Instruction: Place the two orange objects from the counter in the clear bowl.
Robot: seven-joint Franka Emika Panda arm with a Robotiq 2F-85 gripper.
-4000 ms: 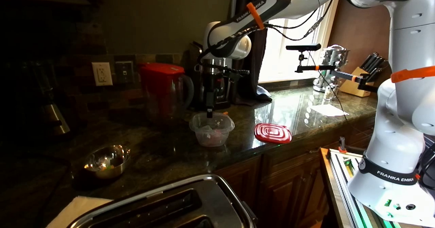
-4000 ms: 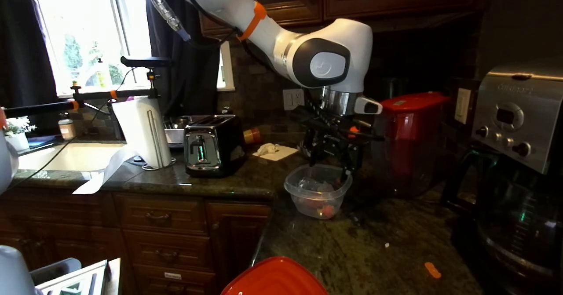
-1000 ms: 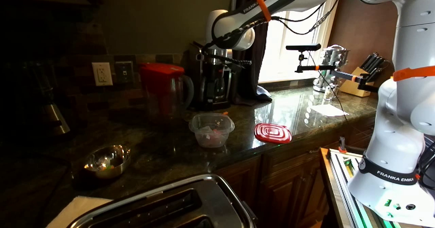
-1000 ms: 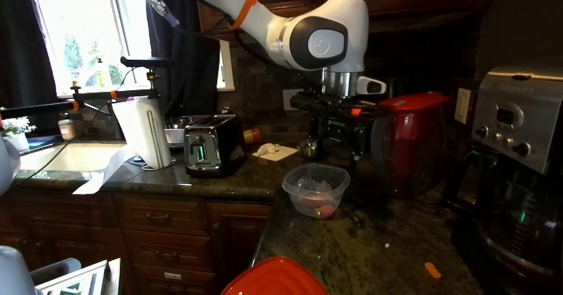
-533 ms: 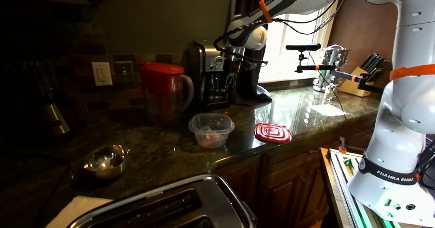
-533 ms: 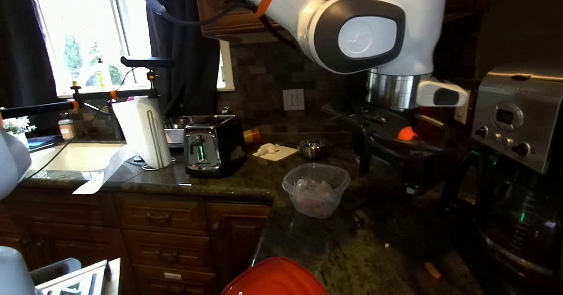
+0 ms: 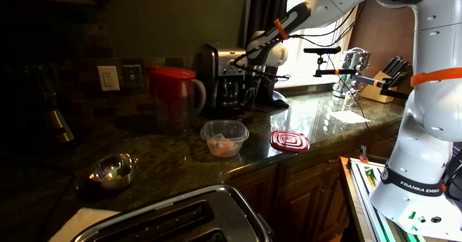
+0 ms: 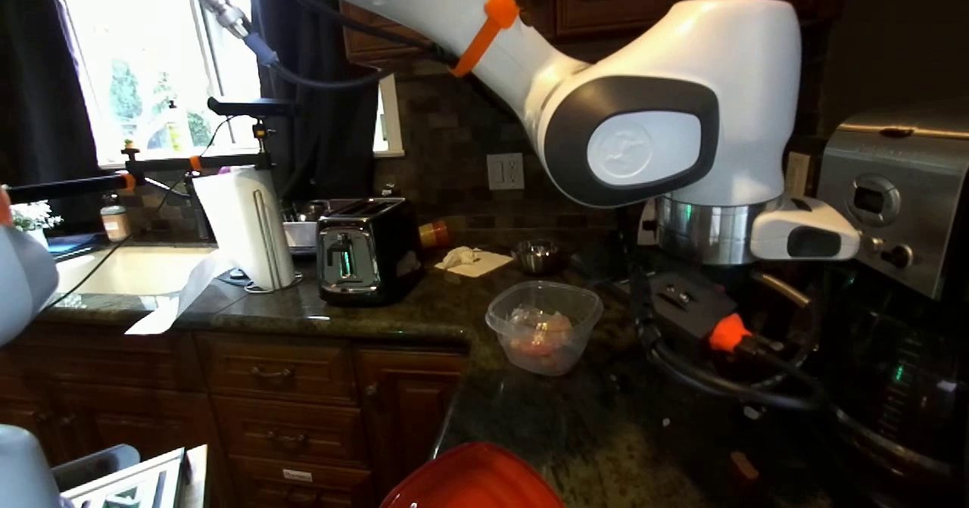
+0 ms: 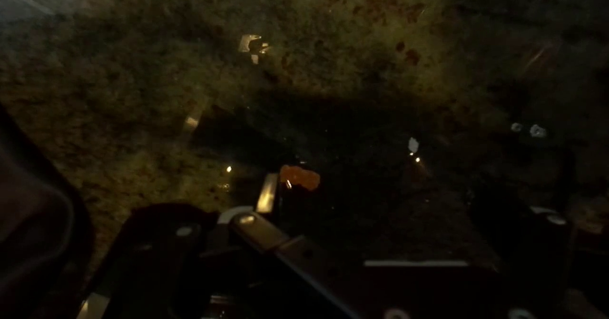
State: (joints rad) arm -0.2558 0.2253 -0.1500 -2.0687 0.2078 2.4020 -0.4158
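The clear bowl (image 8: 506, 325) stands on the dark counter (image 8: 628, 455) and holds clear and reddish-orange pieces; it shows in both exterior views (image 7: 234, 140). One small orange object (image 9: 300, 178) lies on the counter, in shadow in an exterior view (image 8: 744, 465). My gripper (image 9: 376, 190) is above the counter near the coffee maker, jaws apart with nothing between the pads. In the wrist view the orange object is just inside the left finger (image 9: 268, 194); the right finger is very dark. No second loose orange object can be made out.
A coffee maker (image 8: 886, 190) stands close beside the gripper. A red pitcher (image 7: 172, 90), a red lid (image 7: 290, 141), a metal bowl (image 7: 114, 173) and a toaster (image 7: 187, 220) are on the counter. A white speck (image 9: 413, 145) lies near the orange object.
The gripper was over the clear bowl. It rose, moved away from the bowl toward the coffee maker, and is now lower, shading the orange object. The bowl has stayed nearly in place.
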